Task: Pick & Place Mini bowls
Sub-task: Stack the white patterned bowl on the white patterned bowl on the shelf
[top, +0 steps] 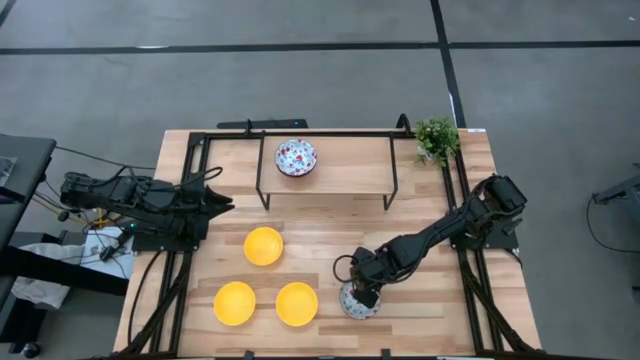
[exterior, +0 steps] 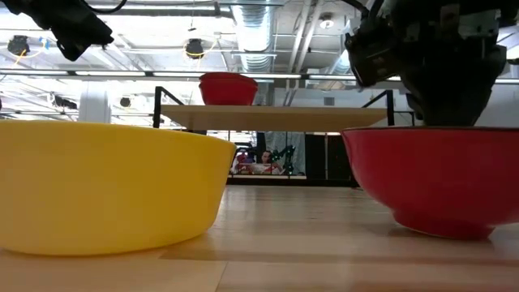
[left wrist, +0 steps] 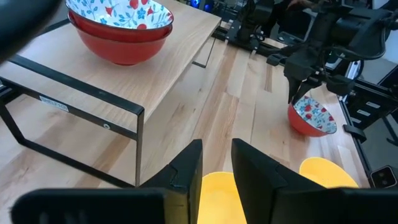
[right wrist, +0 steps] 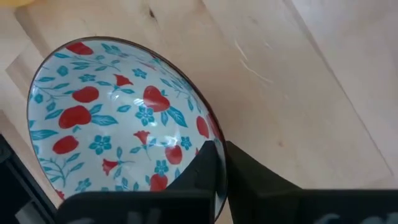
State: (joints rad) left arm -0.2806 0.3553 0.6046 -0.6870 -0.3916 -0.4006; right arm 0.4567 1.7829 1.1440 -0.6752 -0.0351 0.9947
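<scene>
Three yellow mini bowls (top: 263, 245), (top: 234, 303), (top: 297, 304) stand on the wooden table. Two patterned bowls, white inside and red outside, sit stacked (left wrist: 118, 25) on the low shelf (top: 340, 178) at the far side. A third patterned bowl (right wrist: 112, 118) stands on the table near its front edge, to the right of the yellow ones. My right gripper (top: 362, 296) is shut on its rim. My left gripper (left wrist: 216, 168) hovers at the table's left side, clear of everything, with a narrow gap between its fingers. My right gripper holds the patterned bowl by its rim (right wrist: 208, 127), one finger inside the bowl and one outside. The fingers come from above, pointing down. The bowl stands upright with its base (exterior: 442, 231) on the table.
A small green plant (top: 436, 137) stands at the far right corner, beside the shelf. Black frame rails (top: 190, 190) run along the table's left and right sides. Bare wood lies between the shelf and the yellow bowls.
</scene>
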